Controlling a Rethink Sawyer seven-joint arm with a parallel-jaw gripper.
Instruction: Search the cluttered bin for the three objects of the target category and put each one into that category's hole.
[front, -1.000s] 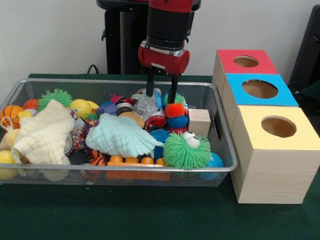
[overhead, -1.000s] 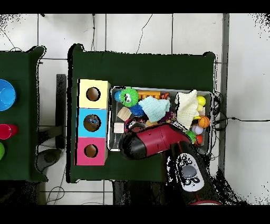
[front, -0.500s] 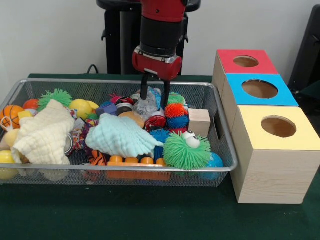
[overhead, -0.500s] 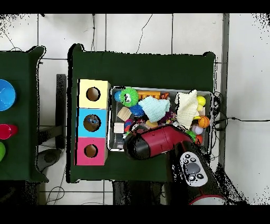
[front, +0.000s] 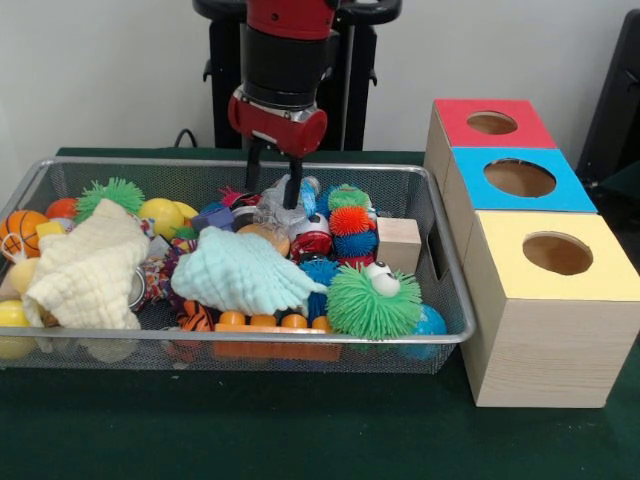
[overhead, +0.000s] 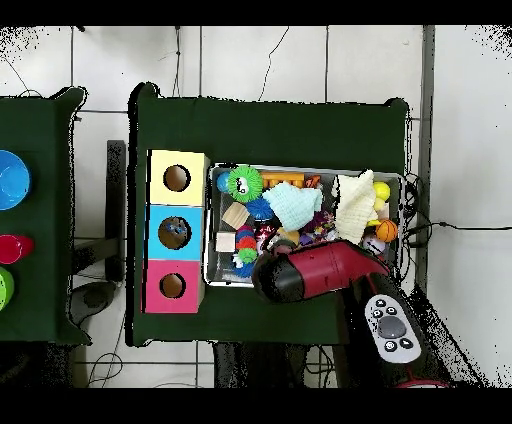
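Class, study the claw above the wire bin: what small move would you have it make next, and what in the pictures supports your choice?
Probably a short, straight descent. The claw hangs open over the far side of the bin, its fingers either side of a clear, crinkly toy atop the clutter. It holds nothing, and the blue-topped box's hole waits to the side, so lowering around that toy before closing seems sensible.

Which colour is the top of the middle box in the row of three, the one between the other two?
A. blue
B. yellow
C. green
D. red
A. In the front view the blue-topped box sits between the red-topped box behind it and the yellow-topped box in front; the overhead view shows the same order.
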